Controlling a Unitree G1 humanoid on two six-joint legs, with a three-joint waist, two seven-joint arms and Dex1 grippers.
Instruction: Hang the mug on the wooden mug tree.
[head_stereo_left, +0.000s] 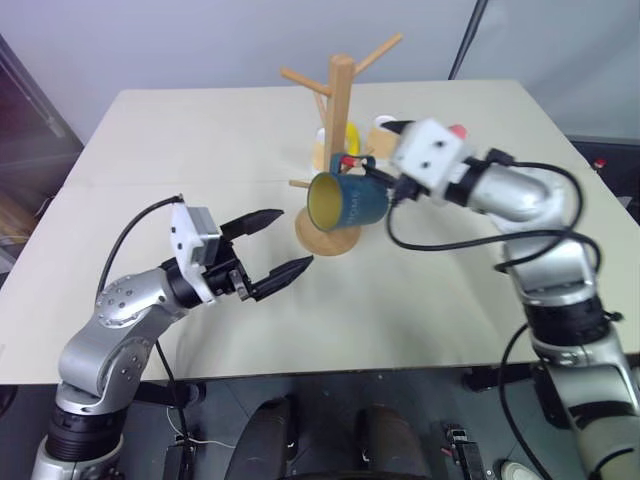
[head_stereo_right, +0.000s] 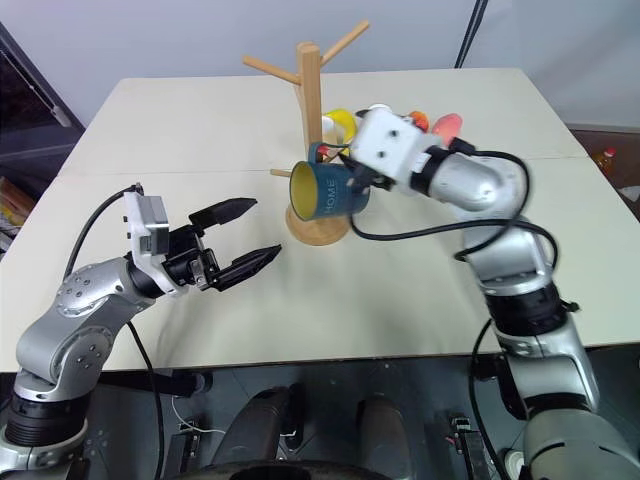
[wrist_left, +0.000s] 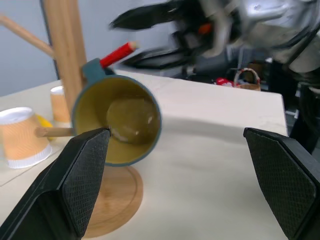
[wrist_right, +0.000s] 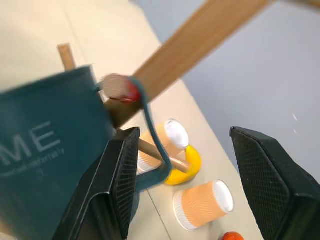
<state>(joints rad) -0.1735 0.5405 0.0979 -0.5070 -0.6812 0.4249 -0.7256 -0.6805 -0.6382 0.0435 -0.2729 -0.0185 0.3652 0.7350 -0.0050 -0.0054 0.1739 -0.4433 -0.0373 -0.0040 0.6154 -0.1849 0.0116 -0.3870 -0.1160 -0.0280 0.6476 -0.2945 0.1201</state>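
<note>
The dark teal mug (head_stereo_left: 350, 203), yellowish-green inside, hangs tilted on the wooden mug tree (head_stereo_left: 340, 95). Its loop handle (wrist_right: 150, 125) is hooked over a peg with red on it (wrist_right: 118, 87), and its mouth faces my left gripper. My right gripper (wrist_right: 185, 134) is open just behind the mug on the handle side, with its fingers (wrist_right: 117, 180) spread to either side of the handle. In the left wrist view it is a blurred dark shape (wrist_left: 165, 35) above the mug (wrist_left: 117, 120). My left gripper (head_stereo_left: 292, 240) stands open a short way left of the tree's round base (head_stereo_left: 328, 235), holding nothing.
Orange paper cups with white rims (wrist_right: 202, 205) and a yellow object (wrist_right: 187, 160) lie on the table behind the tree. A small red-orange item (head_stereo_right: 450, 125) lies near them. The pale table (head_stereo_left: 200, 130) has a seam across its middle, and its near edge runs below my arms.
</note>
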